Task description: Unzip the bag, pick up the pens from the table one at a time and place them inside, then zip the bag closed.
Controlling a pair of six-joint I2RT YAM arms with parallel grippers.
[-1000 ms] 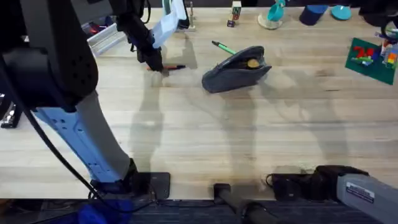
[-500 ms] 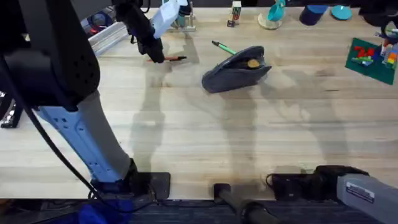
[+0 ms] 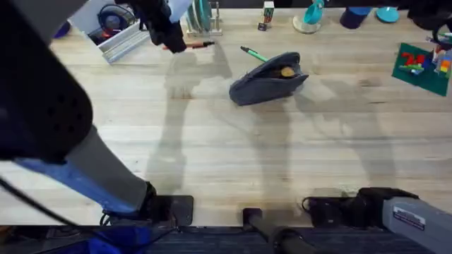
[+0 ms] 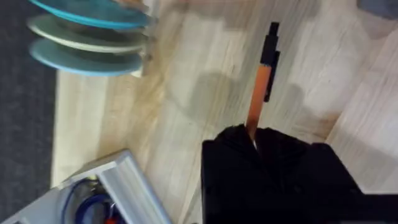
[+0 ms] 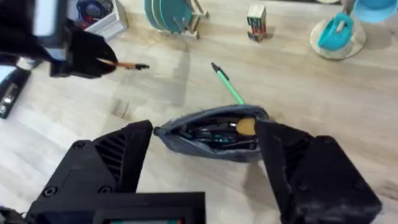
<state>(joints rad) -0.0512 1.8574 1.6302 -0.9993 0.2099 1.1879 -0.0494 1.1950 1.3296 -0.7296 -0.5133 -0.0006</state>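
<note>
The grey-blue bag (image 3: 268,79) lies at the table's (image 3: 233,148) back middle with its zipper open and dark contents showing (image 5: 214,134). The light green pen (image 3: 253,53) rests on the wood just behind the bag (image 5: 229,86). My left gripper (image 3: 173,44) hangs above the back left of the table, shut on the orange pen (image 3: 194,44), whose black end points toward the bag. In the left wrist view the orange pen (image 4: 258,99) sticks out from between the black fingers (image 4: 236,168). My right gripper (image 5: 204,127) is open, far back from the bag.
A rack of teal plates (image 3: 200,17) and a clear tray of cables (image 3: 113,32) stand at the back left, close to the left gripper. A small block (image 3: 267,14), a teal object (image 3: 309,17), blue bowls (image 3: 357,15) and a green brick plate (image 3: 424,63) line the back right.
My left gripper has risen off the table with the orange pen and moved toward the back edge. The bag, green pen and right arm have stayed put.
</note>
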